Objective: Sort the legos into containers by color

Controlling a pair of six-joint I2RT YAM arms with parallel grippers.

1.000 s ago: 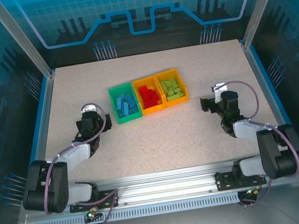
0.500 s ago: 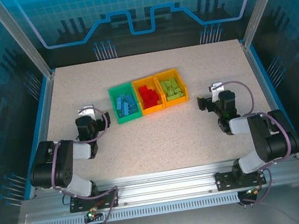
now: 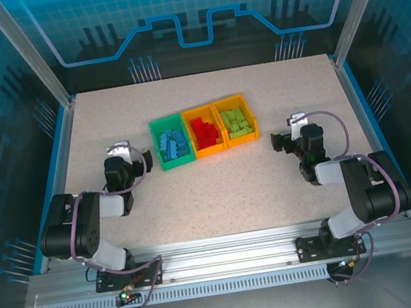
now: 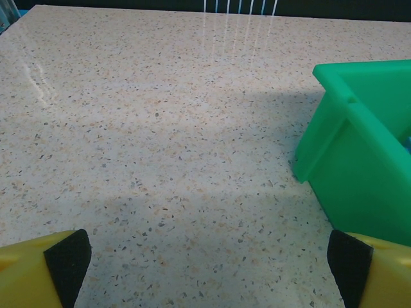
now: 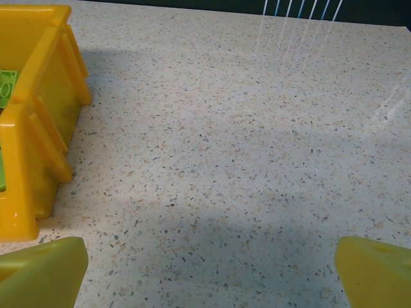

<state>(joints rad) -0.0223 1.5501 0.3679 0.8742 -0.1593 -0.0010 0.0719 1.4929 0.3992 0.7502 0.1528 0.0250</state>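
Three containers stand in a row at mid-table. The green bin [image 3: 156, 142] holds blue legos [image 3: 173, 143]. The middle orange bin [image 3: 190, 139] holds red legos [image 3: 204, 131], and the right orange bin [image 3: 252, 118] holds lime green legos [image 3: 236, 122]. My left gripper [image 3: 131, 163] hovers low over the table left of the green bin [image 4: 359, 167], open [image 4: 209, 269] over bare tabletop. My right gripper [image 3: 287, 140] sits right of the orange bin [image 5: 38, 128], open [image 5: 212, 269] and empty. A green lego [image 5: 6, 86] peeks over that bin's rim.
The speckled tabletop [image 3: 219, 191] runs between the two arms and in front of the bins. Metal frame posts and blue panels enclose the table's sides and back. Both arms are folded low near their bases.
Both arms have shifted slightly over the last second, with the grippers staying low beside the bins. Both jaws stay wide open.
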